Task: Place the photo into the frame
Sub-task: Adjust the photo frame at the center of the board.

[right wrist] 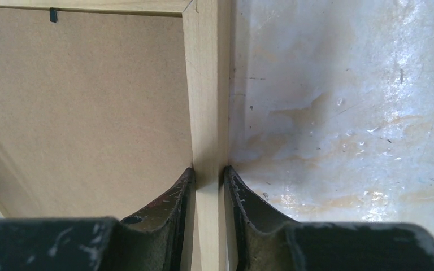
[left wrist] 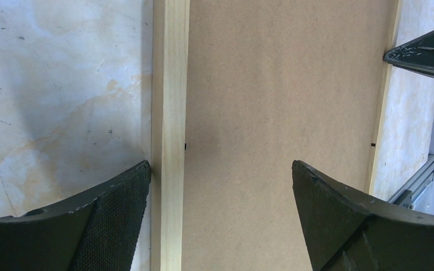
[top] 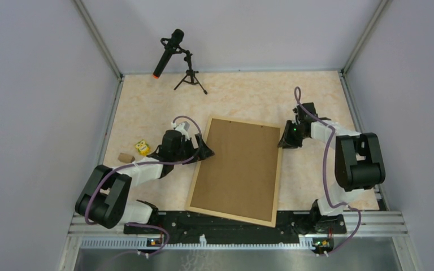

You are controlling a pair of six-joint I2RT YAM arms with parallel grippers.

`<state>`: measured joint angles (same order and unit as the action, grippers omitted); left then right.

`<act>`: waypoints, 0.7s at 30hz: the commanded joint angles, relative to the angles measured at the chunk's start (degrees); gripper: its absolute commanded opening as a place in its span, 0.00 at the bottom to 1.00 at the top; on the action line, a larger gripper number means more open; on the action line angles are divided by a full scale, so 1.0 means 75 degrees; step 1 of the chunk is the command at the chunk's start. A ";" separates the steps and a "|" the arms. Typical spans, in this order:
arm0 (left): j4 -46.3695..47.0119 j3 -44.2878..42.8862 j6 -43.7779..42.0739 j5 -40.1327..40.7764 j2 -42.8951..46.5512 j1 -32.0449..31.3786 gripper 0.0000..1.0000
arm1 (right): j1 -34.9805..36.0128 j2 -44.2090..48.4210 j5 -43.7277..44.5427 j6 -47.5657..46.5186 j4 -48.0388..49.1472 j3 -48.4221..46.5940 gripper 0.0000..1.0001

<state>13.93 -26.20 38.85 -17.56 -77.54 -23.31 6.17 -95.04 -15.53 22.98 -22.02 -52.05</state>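
Observation:
The frame point(top: 199, 165) of light wood lies flat in the middle of the table, its back up, with a brown backing board point(top: 237, 169) inside it. The photo is hidden. My left gripper point(top: 206, 151) is open and straddles the frame's left rail point(left wrist: 170, 84): one finger rests outside the rail and the other hovers over the board point(left wrist: 282, 84). My right gripper point(top: 287, 141) is at the upper right rail. In the right wrist view the right gripper point(right wrist: 209, 169) is shut on that rail point(right wrist: 206, 84), one finger pressing each side.
A black microphone on a small tripod point(top: 175, 56) stands at the back left. A small yellow object point(top: 142, 147) and a brown piece point(top: 125, 157) lie left of the left arm. Grey walls enclose the table; a metal rail point(top: 237, 228) runs along the near edge.

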 commanded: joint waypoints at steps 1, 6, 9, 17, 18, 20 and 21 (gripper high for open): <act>-0.0261 0.0025 -0.0048 -0.0192 -0.0257 -0.0009 0.98 | 0.0407 -0.0632 0.0773 0.0211 0.0104 -0.0020 0.20; -0.0256 0.0036 -0.0050 -0.0210 -0.0239 -0.0009 0.98 | 0.0512 -0.0804 0.0642 0.0348 0.0347 0.0011 0.21; -0.0326 -0.0032 -0.0018 -0.0140 -0.0295 0.0028 0.97 | 0.0566 -0.0857 0.0315 0.0470 0.0552 -0.0058 0.21; -0.0469 -0.0545 0.0058 -0.0220 -0.0830 0.0331 0.98 | 0.1007 -0.1511 -0.0021 0.0836 0.1034 -0.0549 0.22; -0.0468 -0.0662 0.0048 -0.0277 -0.0950 0.0372 0.98 | 0.1080 -0.1537 -0.0031 0.0863 0.1116 -0.0516 0.23; -0.0477 -0.0916 0.0044 -0.0354 -0.1193 0.0420 0.98 | 0.1227 -0.1566 -0.0047 0.0870 0.1215 -0.0487 0.23; -0.0494 -0.1037 0.0051 -0.0365 -0.1319 0.0430 0.98 | 0.1298 -0.1607 -0.0094 0.0846 0.1217 -0.0492 0.24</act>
<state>13.19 -31.42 38.81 -16.60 -82.89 -19.59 11.16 -102.08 -12.75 27.27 -11.84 -57.98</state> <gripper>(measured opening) 0.977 0.232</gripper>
